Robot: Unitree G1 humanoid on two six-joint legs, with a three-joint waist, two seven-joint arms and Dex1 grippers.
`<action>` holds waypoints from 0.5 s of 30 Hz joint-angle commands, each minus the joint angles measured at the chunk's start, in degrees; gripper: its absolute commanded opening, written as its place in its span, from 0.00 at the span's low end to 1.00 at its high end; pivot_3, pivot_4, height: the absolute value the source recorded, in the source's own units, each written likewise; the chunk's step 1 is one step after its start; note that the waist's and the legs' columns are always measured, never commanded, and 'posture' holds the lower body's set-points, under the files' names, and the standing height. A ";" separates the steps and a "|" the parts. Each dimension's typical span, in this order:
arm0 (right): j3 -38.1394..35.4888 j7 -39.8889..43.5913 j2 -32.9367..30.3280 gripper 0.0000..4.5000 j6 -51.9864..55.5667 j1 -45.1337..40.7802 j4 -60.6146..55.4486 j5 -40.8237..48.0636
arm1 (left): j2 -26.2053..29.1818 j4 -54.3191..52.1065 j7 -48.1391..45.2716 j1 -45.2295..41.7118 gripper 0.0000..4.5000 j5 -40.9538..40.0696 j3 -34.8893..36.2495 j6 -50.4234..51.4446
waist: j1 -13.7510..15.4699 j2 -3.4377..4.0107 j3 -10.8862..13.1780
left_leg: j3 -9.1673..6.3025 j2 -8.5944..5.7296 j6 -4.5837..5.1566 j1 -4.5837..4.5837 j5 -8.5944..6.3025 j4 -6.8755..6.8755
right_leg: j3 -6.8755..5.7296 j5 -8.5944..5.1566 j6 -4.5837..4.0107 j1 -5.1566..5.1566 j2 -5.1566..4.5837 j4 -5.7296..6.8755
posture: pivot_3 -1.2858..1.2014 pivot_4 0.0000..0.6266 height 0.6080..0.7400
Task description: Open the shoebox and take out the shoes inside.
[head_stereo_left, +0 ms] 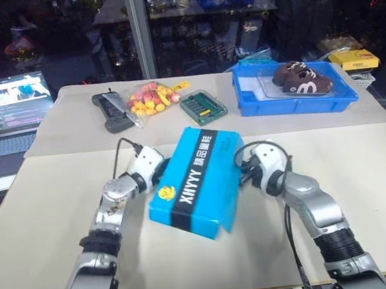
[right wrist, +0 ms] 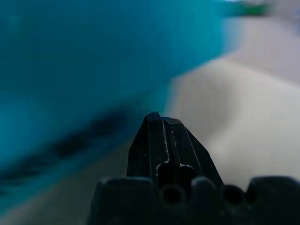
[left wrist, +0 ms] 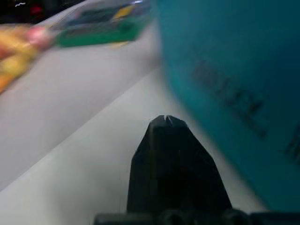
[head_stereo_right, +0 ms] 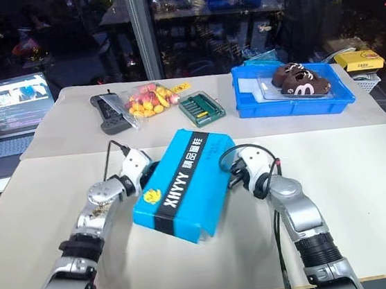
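Cream tabletop (head_stereo_left: pixel 364 181) carries the closed shoebox (head_stereo_left: pixel 196 181) at its middle, lying askew. Left gripper (left wrist: pixel 166 123) and right gripper (right wrist: pixel 157 119), both clenched on nothing, flank the box's sides, apparently just touching it.

One shoebox (head_stereo_left: pixel 196 181), two brown shoes (head_stereo_left: pixel 301 78) (in tray (head_stereo_left: pixel 293 101)), one laptop (head_stereo_left: pixel 9 109).

Two pale benches (head_stereo_left: pixel 365 187) stand edge to edge. Behind them, at 12 o'clock, a dark glass wall (head_stereo_left: pixel 62 34) with a grey post (head_stereo_left: pixel 139 28) reflects another table (head_stereo_left: pixel 163 8).
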 commanded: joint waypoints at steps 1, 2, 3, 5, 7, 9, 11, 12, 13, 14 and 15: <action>0.21 4.46 -4.23 0.00 0.62 -1.68 -1.61 -0.36 | 0.11 -17.17 -3.68 4.84 0.00 -6.46 -1.09 8.90 | 0.00 0.00 0.00 | 0.00 0.01 0.00 0.02 0.00 0.01 | 0.00 0.00 0.00 0.01 0.00 0.01 | 0.52 0.24 1.00; 0.59 6.45 -6.02 0.00 1.45 -1.55 -2.55 0.03 | -0.12 -21.05 -3.23 6.63 0.00 -7.33 -1.34 11.08 | 0.08 0.00 0.00 | 0.00 0.01 0.00 0.03 0.00 0.02 | 0.00 0.00 0.00 0.01 0.00 0.03 | 0.52 0.24 1.00; 0.87 8.51 -7.74 0.00 2.27 -1.26 -3.71 0.60 | -0.38 -24.26 -2.56 8.27 0.00 -7.64 -1.73 12.67 | 0.17 0.00 0.00 | -0.02 0.01 0.00 0.03 0.00 0.04 | 0.00 0.00 0.00 0.02 0.00 0.04 | 0.52 0.24 1.00; 0.72 11.81 -11.08 0.00 3.70 -0.38 -6.24 1.76 | -0.75 -29.08 -1.51 11.13 0.00 -6.97 -3.35 14.92 | 0.27 0.00 0.00 | -0.04 0.01 0.00 0.04 0.00 0.08 | 0.01 -0.01 0.00 0.04 0.00 0.05 | 0.52 0.24 1.00; -0.53 13.93 -14.12 0.00 5.23 0.62 -8.22 2.69 | -1.73 -31.67 -0.24 13.08 0.00 -6.57 -4.84 17.25 | 0.25 0.00 0.00 | -0.04 0.00 0.00 0.04 0.00 0.10 | 0.02 -0.01 -0.01 0.05 0.01 0.04 | 0.52 0.24 1.00; -2.53 15.21 -17.21 0.00 4.94 1.72 -8.12 2.56 | -3.39 -31.75 1.72 13.63 0.00 -5.19 -6.56 18.38 | 0.39 0.00 0.01 | -0.05 0.00 0.00 0.05 0.00 0.12 | 0.04 -0.01 0.00 0.07 0.02 0.04 | 0.52 0.24 1.00; -3.86 15.43 -18.72 0.00 4.28 2.09 -7.03 2.47 | -4.49 -31.66 3.06 13.57 0.00 -4.33 -7.59 19.16 | 0.65 -0.01 0.01 | -0.07 0.00 0.00 0.06 0.00 0.18 | 0.04 -0.05 0.07 0.11 0.03 0.03 | 0.52 0.24 1.00; -4.01 15.74 -20.09 0.00 2.68 1.93 -5.32 1.35 | -5.26 -31.44 3.47 13.35 0.00 -4.14 -8.24 19.52 | 0.68 -0.01 0.01 | -0.08 -0.01 0.00 0.06 0.00 0.24 | 0.04 -0.14 0.21 0.14 0.04 0.03 | 0.52 0.24 1.00; -4.05 16.06 -21.11 0.00 1.46 1.83 -4.12 0.56 | -5.84 -31.31 3.76 13.19 0.00 -3.97 -8.71 19.77 | 0.72 -0.01 0.01 | -0.08 -0.01 0.00 0.05 0.00 0.27 | 0.06 -0.16 0.27 0.14 0.04 0.03 | 0.52 0.24 1.00; -4.50 16.08 -21.75 0.00 0.88 1.47 -2.75 0.38 | -6.48 -30.86 4.12 12.86 0.00 -3.65 -9.21 19.79 | 0.77 -0.01 0.01 | -0.08 -0.01 0.00 0.05 0.00 0.31 | 0.08 -0.16 0.30 0.16 0.04 0.03 | 0.52 0.24 1.00; -5.18 15.95 -22.10 0.00 0.50 0.83 -1.25 0.58 | -7.27 -29.97 4.66 12.27 0.00 -3.25 -9.62 19.77 | 0.83 -0.01 0.01 | -0.08 -0.02 0.00 0.05 0.00 0.34 | 0.09 -0.16 0.31 0.17 0.05 0.03 | 0.52 0.24 1.00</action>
